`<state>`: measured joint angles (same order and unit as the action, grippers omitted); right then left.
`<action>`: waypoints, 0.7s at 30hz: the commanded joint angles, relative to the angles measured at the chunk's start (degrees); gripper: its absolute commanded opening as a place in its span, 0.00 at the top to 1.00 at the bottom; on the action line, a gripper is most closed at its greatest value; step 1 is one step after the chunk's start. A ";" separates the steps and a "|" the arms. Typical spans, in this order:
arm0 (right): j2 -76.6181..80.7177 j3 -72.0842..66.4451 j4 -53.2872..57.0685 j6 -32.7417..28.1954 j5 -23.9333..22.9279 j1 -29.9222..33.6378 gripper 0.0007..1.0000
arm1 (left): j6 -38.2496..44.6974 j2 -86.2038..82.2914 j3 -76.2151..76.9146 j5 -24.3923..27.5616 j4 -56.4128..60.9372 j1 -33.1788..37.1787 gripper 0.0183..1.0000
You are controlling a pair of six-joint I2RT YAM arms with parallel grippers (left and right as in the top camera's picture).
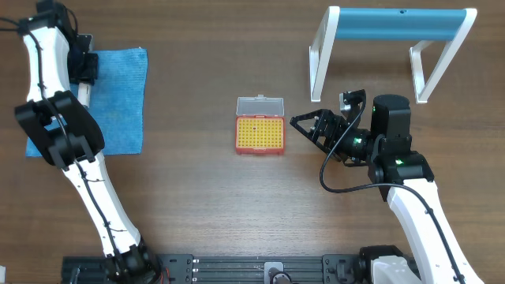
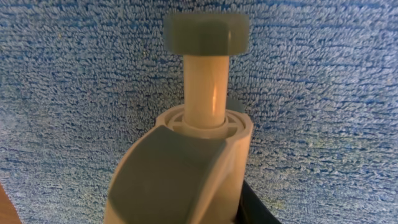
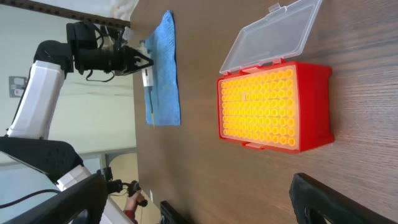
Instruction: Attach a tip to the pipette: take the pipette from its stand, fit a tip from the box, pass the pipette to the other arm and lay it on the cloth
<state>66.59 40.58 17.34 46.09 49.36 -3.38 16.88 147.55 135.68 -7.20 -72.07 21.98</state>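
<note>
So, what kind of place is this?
Most likely a lab-style robot workbench: a wooden table carries a red box of yellow pipette tips and a pipette stand, and the left gripper holds a pipette over a blue cloth.

We see a brown wood-grain table (image 1: 229, 213), with 1 black slotted rail (image 1: 237, 264) along its edge at 6 o'clock in the top view. Beyond, a pale wall (image 3: 99, 118) carries 1 socket plate (image 3: 16, 87).

Tip box (image 1: 259, 134) lies between cloth (image 1: 122, 102), under pipette (image 2: 186, 168), and stand (image 1: 394, 24).
</note>
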 commanded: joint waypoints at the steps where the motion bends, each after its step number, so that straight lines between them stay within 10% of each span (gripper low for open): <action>1: 0.50 0.15 -0.37 0.63 -0.81 0.13 0.05 | -0.52 1.05 1.16 1.05 0.07 0.11 0.41; 4: 0.50 0.15 -0.35 0.66 -0.74 0.13 0.05 | -3.41 0.87 1.55 0.11 -2.82 0.07 0.04; 9: 0.17 0.15 -0.33 -1.33 -2.34 0.20 0.05 | -4.85 -2.27 11.39 1.86 -16.68 -0.70 0.04; 21: -32.26 0.09 9.07 -28.09 -39.69 0.20 0.05 | -10.25 -33.92 17.97 20.79 -25.29 -4.44 0.04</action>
<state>40.82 40.64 21.28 24.84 18.65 -3.38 8.40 122.83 156.11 7.81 -96.90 20.45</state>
